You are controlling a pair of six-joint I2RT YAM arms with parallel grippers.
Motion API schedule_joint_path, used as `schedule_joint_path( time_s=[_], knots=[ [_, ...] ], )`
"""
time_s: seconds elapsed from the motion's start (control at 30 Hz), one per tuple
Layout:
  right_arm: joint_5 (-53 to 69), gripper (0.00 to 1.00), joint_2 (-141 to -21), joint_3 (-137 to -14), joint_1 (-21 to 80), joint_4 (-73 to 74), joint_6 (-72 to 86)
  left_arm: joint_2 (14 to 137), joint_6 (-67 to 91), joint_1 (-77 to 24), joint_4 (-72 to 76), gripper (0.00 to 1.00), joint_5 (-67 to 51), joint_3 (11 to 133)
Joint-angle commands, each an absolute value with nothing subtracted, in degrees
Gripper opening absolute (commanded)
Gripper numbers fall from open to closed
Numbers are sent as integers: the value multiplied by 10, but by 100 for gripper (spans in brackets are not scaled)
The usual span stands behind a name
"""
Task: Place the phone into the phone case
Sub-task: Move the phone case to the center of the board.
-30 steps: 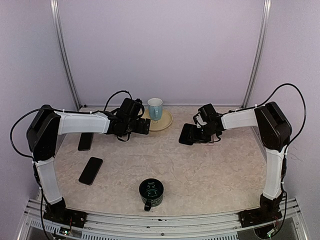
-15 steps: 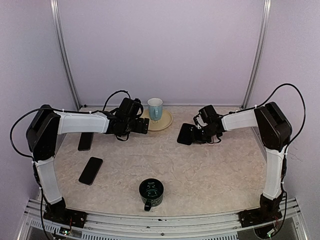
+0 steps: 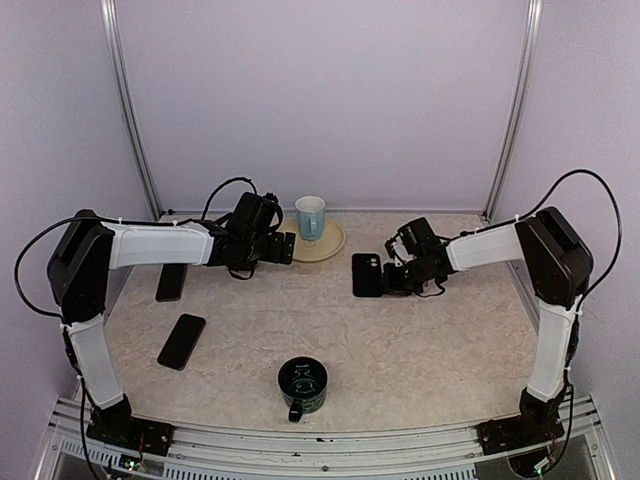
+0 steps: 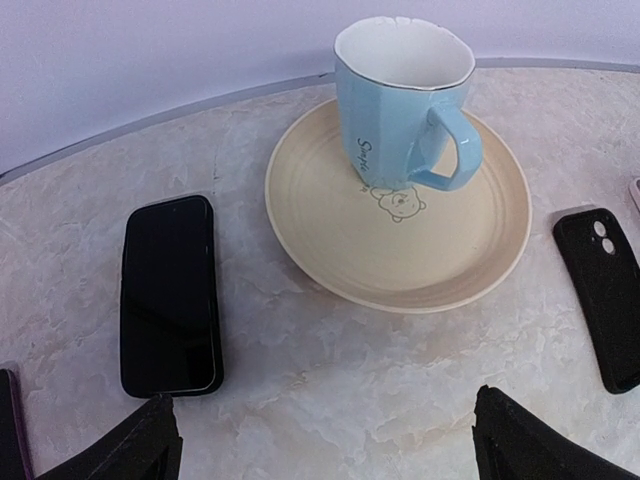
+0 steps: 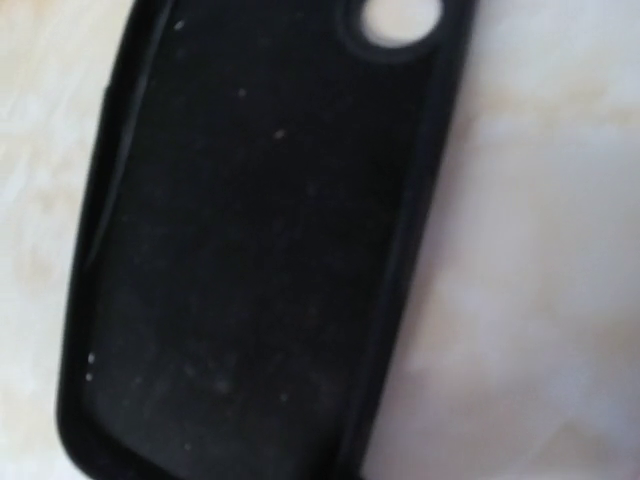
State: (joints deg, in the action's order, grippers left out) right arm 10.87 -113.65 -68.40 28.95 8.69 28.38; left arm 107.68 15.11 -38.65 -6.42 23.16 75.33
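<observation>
- Zero insertion yet: the phone (image 4: 168, 295) lies beside the plate (image 4: 330, 250), well apart from the empty phone case (image 3: 366, 275).
- Wide-open left gripper (image 4: 325, 450) holds nothing.
- Whether the right gripper (image 3: 386, 276) grips the case, I cannot tell.

Cursive lettering beginning with "S" is printed on the cup (image 4: 400, 95); the rest cannot be read.

Blue cup (image 3: 310, 215) on plate (image 3: 334, 244); green mug (image 3: 302, 384)
</observation>
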Motion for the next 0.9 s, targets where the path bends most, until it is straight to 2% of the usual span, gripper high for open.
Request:
schedule_joint_path(
  time_s=[0.0, 0.37, 0.47, 0.6, 0.87],
  knots=[
    [125, 12, -1098, -653, 319, 124, 294, 1076, 146, -384, -60, 99, 223, 760],
    [148, 14, -1052, -638, 382, 124, 316, 1133, 140, -392, -78, 99, 172, 811],
    [164, 18, -1061, -642, 393, 119, 320, 1143, 139, -393, -79, 99, 168, 817],
    [176, 28, -1069, -648, 396, 120, 318, 1151, 133, -394, -85, 99, 155, 827],
    [137, 25, -1043, -655, 370, 133, 300, 1194, 102, -402, -120, 99, 158, 871]
  ],
)
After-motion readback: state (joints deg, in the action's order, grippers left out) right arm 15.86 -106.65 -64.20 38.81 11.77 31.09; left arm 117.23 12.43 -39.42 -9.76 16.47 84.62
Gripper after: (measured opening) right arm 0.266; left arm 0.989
